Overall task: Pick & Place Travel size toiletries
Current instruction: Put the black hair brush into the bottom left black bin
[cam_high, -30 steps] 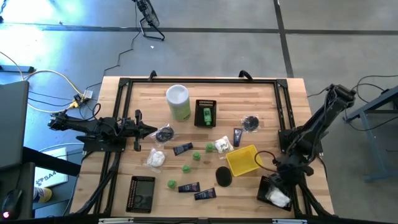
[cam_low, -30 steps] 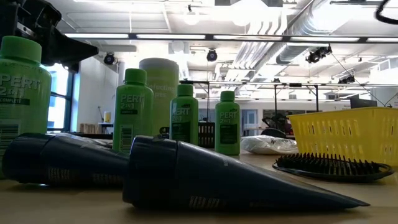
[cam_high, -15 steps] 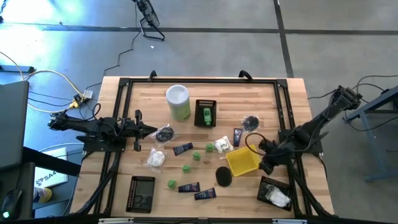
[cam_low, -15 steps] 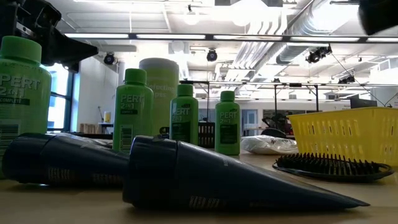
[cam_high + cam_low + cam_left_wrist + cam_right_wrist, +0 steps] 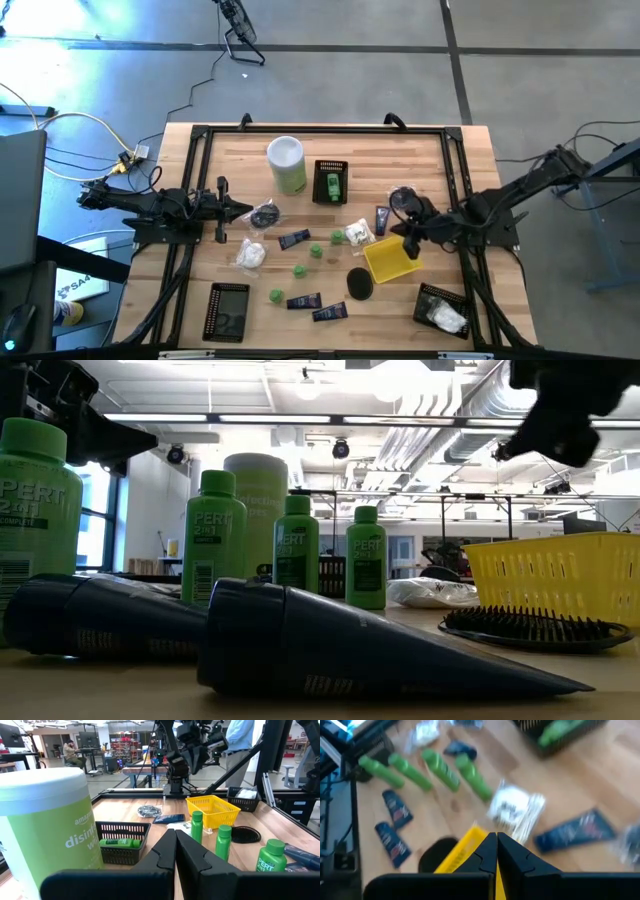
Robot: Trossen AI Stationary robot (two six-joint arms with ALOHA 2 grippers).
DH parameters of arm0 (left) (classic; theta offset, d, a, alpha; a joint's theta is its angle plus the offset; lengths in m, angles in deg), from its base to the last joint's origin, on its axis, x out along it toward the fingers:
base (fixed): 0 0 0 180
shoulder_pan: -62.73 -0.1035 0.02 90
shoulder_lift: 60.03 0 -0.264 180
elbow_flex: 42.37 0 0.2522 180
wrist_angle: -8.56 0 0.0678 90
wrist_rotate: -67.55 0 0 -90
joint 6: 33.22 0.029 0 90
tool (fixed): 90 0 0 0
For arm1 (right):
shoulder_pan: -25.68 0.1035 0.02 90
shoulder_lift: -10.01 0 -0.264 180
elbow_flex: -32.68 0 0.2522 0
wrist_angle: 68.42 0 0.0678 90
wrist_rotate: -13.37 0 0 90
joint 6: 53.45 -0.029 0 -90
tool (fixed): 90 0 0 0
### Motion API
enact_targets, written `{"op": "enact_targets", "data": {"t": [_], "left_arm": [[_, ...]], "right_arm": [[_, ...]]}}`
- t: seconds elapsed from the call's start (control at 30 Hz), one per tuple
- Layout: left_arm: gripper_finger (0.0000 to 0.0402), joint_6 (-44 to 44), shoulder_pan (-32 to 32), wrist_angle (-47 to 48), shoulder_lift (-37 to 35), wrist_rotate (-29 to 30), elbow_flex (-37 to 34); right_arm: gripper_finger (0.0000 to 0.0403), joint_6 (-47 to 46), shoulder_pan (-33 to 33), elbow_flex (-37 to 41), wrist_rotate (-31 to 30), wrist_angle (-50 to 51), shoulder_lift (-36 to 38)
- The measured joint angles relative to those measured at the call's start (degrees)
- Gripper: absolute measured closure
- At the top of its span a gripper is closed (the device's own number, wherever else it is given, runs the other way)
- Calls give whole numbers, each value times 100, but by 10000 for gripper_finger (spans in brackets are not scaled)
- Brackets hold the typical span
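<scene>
the yellow basket point(image 5: 391, 257) is hovered over by the right gripper point(image 5: 408, 233), fingers pressed together, nothing held. the left gripper point(image 5: 243, 209) is closed too. navy tubes point(image 5: 294, 239) lie flat mid-table, long axes roughly crosswise; green bottles point(image 5: 299, 270) stand upright.

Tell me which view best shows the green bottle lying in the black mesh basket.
The left wrist view: the green bottle lies on its side inside the black mesh basket, seen close. The high view shows it small from above; the right wrist view, blurred at an edge; the low view hides it.
</scene>
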Motion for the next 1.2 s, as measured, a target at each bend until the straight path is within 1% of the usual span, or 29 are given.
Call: {"op": "enact_targets", "data": {"t": [0.13, 0.33, 0.6, 0.67, 0.9, 1.2], "left_arm": [[399, -2, 0, 0, 0, 0, 0], [399, -2, 0, 0, 0, 2, 0], [399, -2, 0, 0, 0, 7, 0], [399, -2, 2, -2, -2, 11, 0], [399, -26, 2, 0, -2, 24, -2], [399, -17, 1, -79, -2, 24, -2]], "right_arm": [[399, 659, -219, 0, -85, -360, 0], [400, 1213, -482, 0, -290, -652, -2], [399, 1696, -847, 0, -1366, -705, -48], [400, 1845, -976, 0, -1535, -705, -46], [396, 2298, -1398, 0, -1458, -705, -48], [396, 2607, -1636, 0, -1454, -709, -46]]}}
